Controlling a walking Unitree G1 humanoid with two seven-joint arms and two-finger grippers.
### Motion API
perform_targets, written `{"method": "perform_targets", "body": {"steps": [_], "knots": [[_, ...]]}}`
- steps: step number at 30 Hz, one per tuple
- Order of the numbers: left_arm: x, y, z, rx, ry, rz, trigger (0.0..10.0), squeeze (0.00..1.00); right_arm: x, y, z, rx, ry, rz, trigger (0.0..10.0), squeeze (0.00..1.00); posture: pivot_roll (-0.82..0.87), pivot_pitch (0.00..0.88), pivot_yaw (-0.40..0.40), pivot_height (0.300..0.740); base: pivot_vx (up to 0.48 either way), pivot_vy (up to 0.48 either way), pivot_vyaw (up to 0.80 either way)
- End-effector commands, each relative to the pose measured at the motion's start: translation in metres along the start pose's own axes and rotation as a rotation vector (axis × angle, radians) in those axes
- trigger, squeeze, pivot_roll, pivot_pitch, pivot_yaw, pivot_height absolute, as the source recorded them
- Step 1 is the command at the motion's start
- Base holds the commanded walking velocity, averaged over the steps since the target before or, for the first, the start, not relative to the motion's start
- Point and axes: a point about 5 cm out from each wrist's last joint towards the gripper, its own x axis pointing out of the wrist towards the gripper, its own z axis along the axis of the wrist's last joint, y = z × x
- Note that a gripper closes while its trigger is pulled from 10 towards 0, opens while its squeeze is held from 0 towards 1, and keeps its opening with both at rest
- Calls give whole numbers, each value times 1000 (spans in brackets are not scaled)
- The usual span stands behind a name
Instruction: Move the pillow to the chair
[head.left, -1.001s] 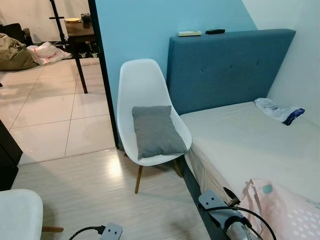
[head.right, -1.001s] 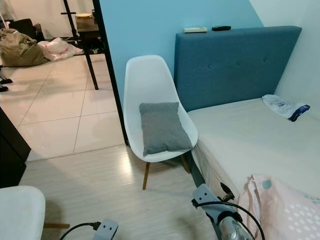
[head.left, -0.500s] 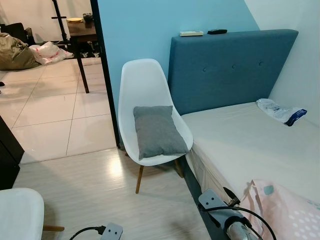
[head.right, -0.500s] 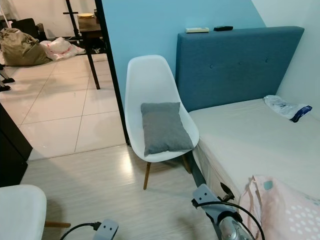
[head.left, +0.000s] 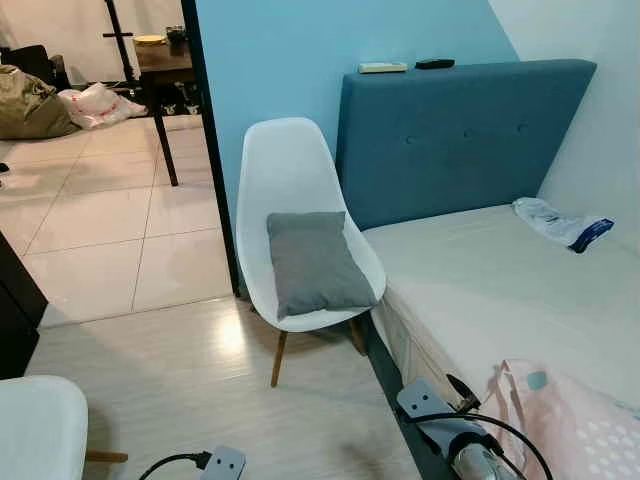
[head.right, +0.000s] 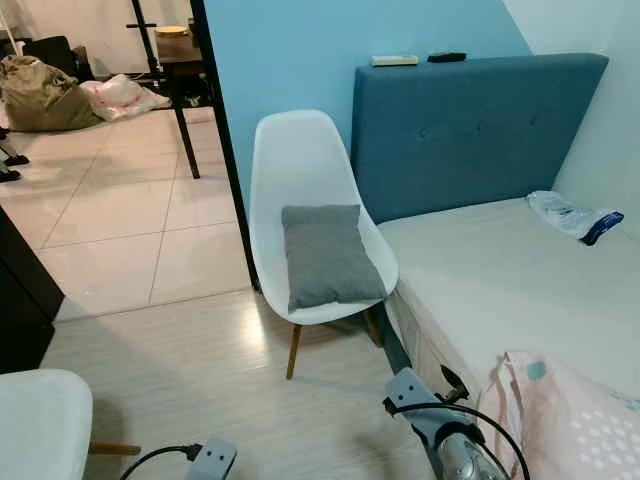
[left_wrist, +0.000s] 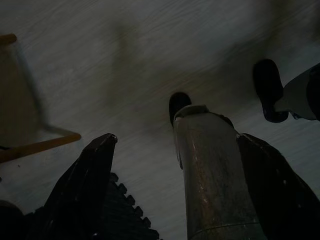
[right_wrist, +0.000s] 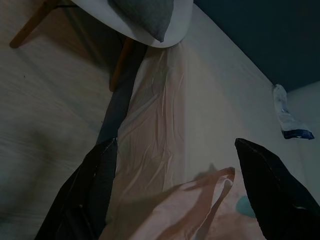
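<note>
Hanging low, right gripper (right_wrist: 175, 195) spread beside bed (right_wrist: 165, 130).

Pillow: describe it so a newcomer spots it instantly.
Find the blue headboard at the bed's end; beside it stands a white shell chair on wooden legs. The pillow lies on its seat: small, plain grey, unlike the pink dotted fabric on the bed.

Grey pillow (head.left: 314, 262) is lying on a white chair (head.left: 290, 180) with wooden legs. Beside the chair, a teal-blue headboard (head.left: 465, 135) is standing against a light-blue wall (head.left: 290, 60). Bed (head.left: 480, 290) is showing off-white. Near the bed's foot, pink bedding (head.left: 570, 420) is showing white dots.
</note>
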Motion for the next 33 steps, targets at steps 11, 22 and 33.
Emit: {"method": "perform_targets", "body": {"steps": [11,22,33], "knots": [[0,1,-1,-9,4,4,10000,0,2,-1,5,15,-17,-10,10000,0,-15,0,-43,740,0,0,0],[0,0,-3,-20,9,6,10000,0,2,-2,5,15,-18,-11,10000,0,-12,0,-47,740,0,0,0],[-1,1,-5,-24,16,8,10000,0,3,-2,5,15,-18,-11,10000,0,-12,0,-48,740,0,0,0]]}}
